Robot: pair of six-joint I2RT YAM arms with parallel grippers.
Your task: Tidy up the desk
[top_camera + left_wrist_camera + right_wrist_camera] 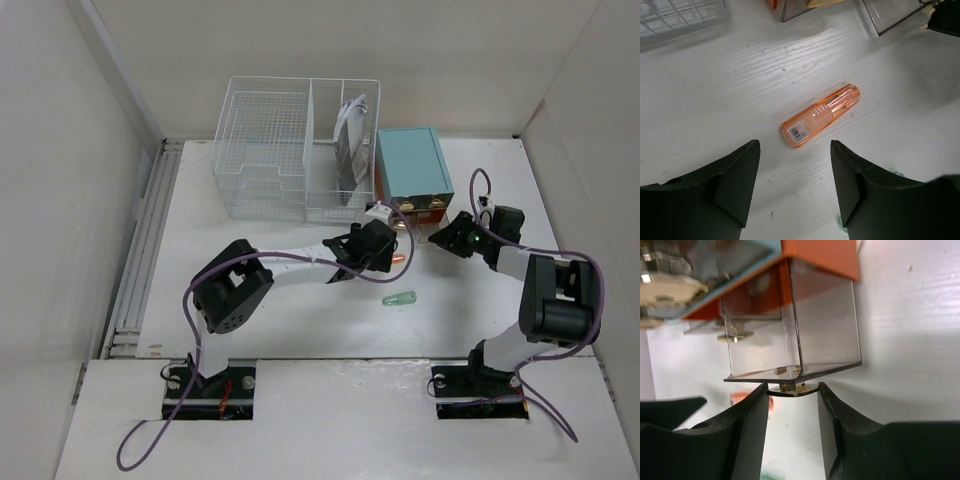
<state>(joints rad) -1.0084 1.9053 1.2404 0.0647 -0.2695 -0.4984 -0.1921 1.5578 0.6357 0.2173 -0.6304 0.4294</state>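
**Obscured, cropped and illegible items**

- Orange case: the barcode label is too small to read. In the top view it is mostly hidden under the left gripper.
- Green object: too small to identify.
- Wire basket: cut off by the left wrist view's top corner.
- Basket contents: indistinct from above.
- Drawer box: cropped at the top edge, with blurred items at upper left.
- Drawer knob: pinched between the fingers of the right gripper, its shape unclear in shadow.

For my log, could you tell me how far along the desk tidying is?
Done: papers in the wire basket. Underway: right hand grips the open drawer's handle; left hand hovers open over an orange marker. Left: it and a green item on the desk.
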